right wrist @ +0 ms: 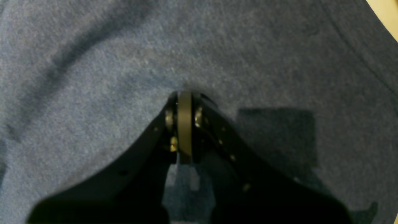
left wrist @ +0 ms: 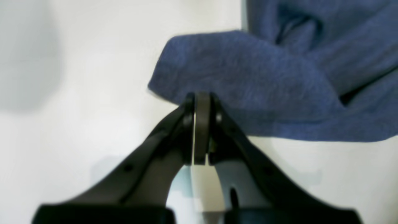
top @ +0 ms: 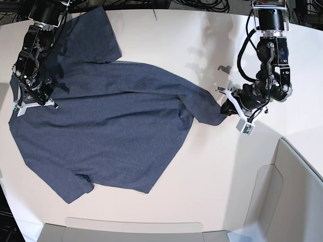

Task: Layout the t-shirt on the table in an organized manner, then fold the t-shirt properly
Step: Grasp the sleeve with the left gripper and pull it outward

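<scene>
The t-shirt (top: 111, 111) is a dark heathered navy-grey, flecked with paler fibres; no print shows on the side facing up. Close to the left gripper (left wrist: 202, 99) the cloth looks a brighter blue. Both the left gripper and the right gripper (right wrist: 185, 96) are black with dull grey pads. The table (top: 227, 171) beneath them is plain off-white and unmarked, with soft grey shadows.

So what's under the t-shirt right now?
The t-shirt lies spread on the white table, which shows all around it. Anything between the cloth and the tabletop is covered and cannot be seen.
</scene>
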